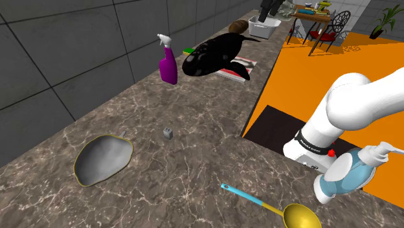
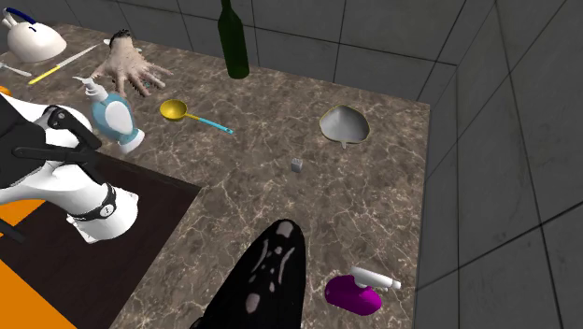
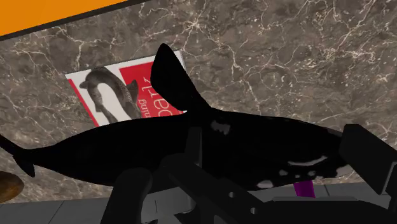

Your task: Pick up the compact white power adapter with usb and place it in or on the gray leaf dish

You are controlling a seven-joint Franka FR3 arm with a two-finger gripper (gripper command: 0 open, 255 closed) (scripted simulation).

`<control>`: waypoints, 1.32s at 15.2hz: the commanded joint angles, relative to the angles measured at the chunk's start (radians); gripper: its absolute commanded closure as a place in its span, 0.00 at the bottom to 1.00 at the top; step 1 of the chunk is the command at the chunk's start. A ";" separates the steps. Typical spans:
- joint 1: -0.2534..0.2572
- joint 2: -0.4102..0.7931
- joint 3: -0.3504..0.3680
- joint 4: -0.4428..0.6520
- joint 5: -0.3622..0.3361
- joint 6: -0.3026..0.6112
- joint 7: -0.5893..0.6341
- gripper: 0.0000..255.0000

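The power adapter (image 1: 168,133) is a small grey cube standing alone on the marble counter, also seen in the second exterior view (image 2: 298,165). The grey leaf dish (image 1: 103,159) with a yellowish rim lies a short way from it, toward the shoulder view's left; it appears again across the counter (image 2: 345,124). Nothing is in the dish. The white arm (image 1: 343,110) rises from the stand at the shoulder view's right, far from both. In the wrist view, black parts of my gripper (image 3: 210,197) merge with a black shark figure (image 3: 191,146) below the hand.
The black shark figure (image 1: 213,55) lies over a red magazine (image 3: 108,95). A purple spray bottle (image 1: 168,65) stands beside it. A blue-white spray bottle (image 1: 346,173) and a yellow spoon (image 1: 298,214) sit near the stand. A green bottle (image 2: 234,42) stands by the wall.
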 commanded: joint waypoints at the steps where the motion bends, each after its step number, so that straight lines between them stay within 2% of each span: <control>1: 0.000 0.000 0.000 0.000 0.000 0.000 0.000 0.00; 11: 0.083 0.121 0.125 -0.108 0.078 0.210 0.104 0.00; 20: 0.150 0.307 0.243 -0.122 0.121 0.402 0.197 0.00</control>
